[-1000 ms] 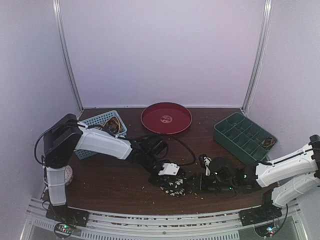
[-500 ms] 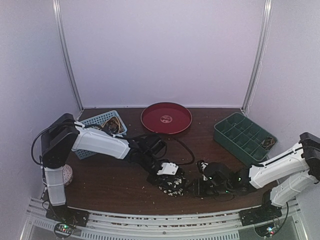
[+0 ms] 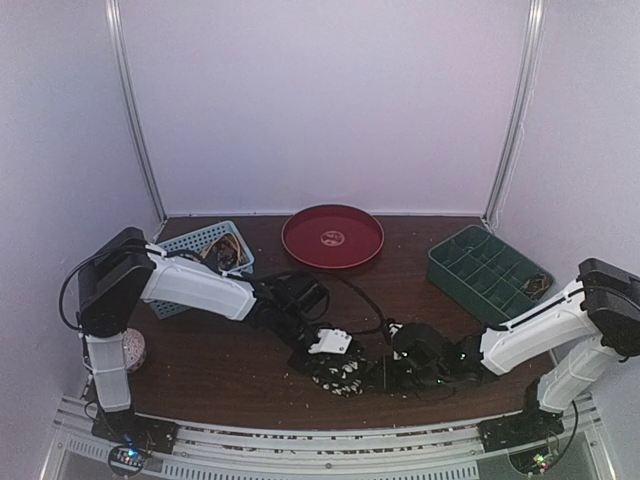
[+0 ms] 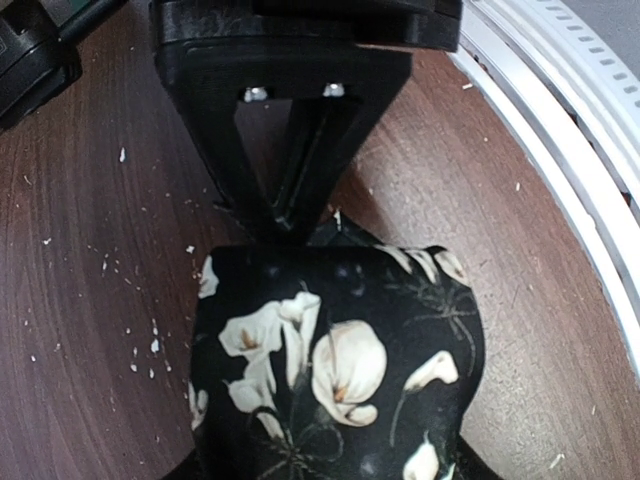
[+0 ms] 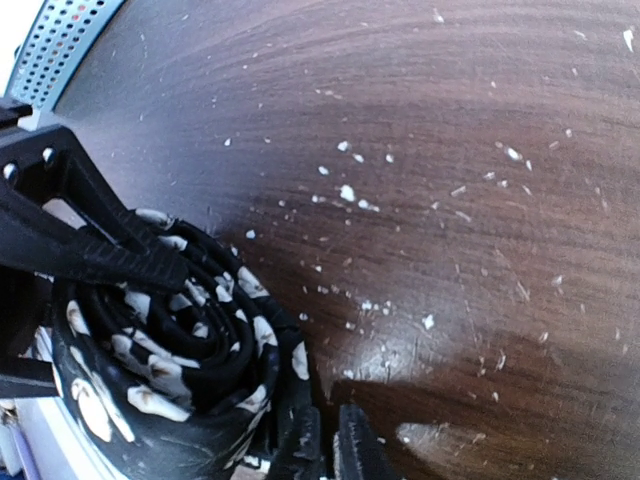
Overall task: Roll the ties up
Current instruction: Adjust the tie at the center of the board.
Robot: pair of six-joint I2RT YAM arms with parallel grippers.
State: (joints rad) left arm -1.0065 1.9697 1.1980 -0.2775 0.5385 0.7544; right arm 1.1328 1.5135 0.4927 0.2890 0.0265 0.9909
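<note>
the tie (image 4: 335,370), black with white lilies, sits as a fat roll near the front middle of the table (image 3: 220,345), and its coils show in the right wrist view. the left gripper (image 4: 285,215) has its fingers spread apart with the roll between them, and it looks like they're holding it there.

what's new: over the last second the right gripper (image 5: 328,445) has slid slightly leftward and is still just beside the roll, while the left one has barely budged. the right fingers are nearly together with a sliver of gap, and it's hard to tell if any fabric is in there. it reads like the roll is about wound and the right arm is there to steady or tighten it.

the dark wood is dusted with pale crumbs (image 5: 350,190). further back there's a red tray (image 3: 333,236), a blue basket (image 3: 200,243) and a green divided bin (image 3: 485,270), with plain white walls around.
</note>
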